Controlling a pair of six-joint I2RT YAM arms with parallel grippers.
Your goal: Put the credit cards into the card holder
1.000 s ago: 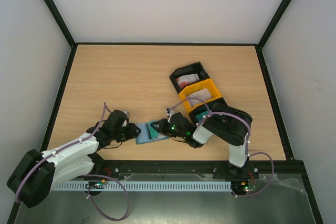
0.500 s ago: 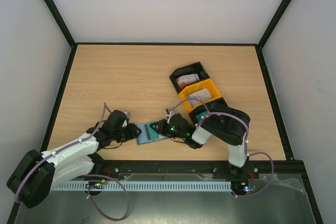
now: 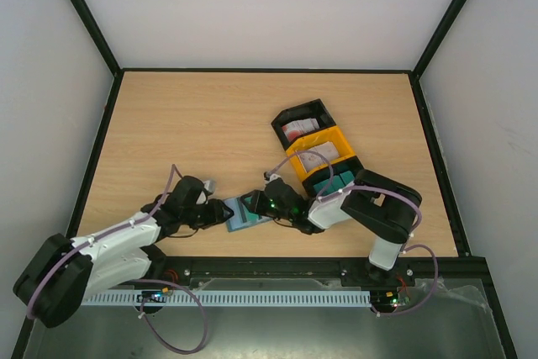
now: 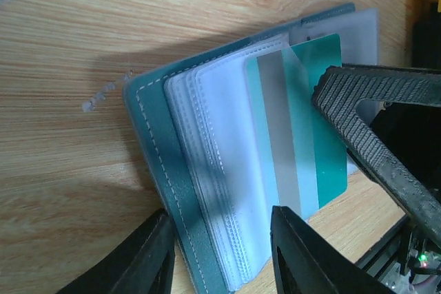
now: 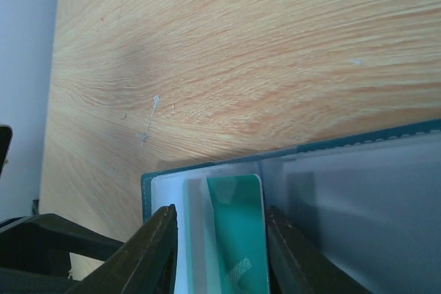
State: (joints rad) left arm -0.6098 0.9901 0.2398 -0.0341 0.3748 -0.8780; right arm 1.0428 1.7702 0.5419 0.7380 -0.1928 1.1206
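The card holder (image 4: 207, 191) lies open, pinned at its edge between the left gripper's (image 4: 219, 249) fingers, while the right gripper (image 5: 219, 239), jaws parted and released, straddles a green card (image 5: 238, 232) half-seated in a slot, needing a push deeper.

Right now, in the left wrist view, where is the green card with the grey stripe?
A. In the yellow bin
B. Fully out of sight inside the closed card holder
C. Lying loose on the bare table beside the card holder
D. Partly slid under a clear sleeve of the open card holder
D: the green card lies partly under a clear sleeve of the open card holder, its far end still sticking out.
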